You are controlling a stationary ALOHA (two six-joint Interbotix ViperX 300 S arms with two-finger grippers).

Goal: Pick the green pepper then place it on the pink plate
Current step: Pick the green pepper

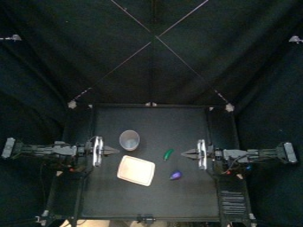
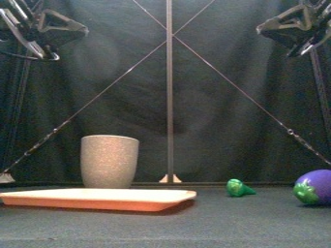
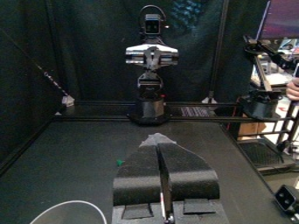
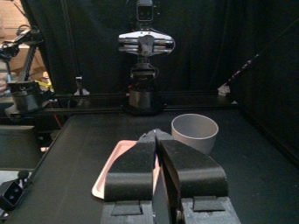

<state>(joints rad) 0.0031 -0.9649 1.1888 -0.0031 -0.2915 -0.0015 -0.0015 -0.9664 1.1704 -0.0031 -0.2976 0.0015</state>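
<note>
Plainly, both arms rest at the table's side edges. The left gripper (image 3: 160, 147) and the right gripper (image 4: 156, 140) each have their jaws pressed together on nothing. The green pepper (image 1: 168, 154) lies right of the table's middle, small and hard to make out, apart from the pink plate (image 1: 137, 170). The front view's edge cuts off a purple toy (image 2: 313, 187). A grey cup (image 1: 130, 138) stands behind the plate.
</note>
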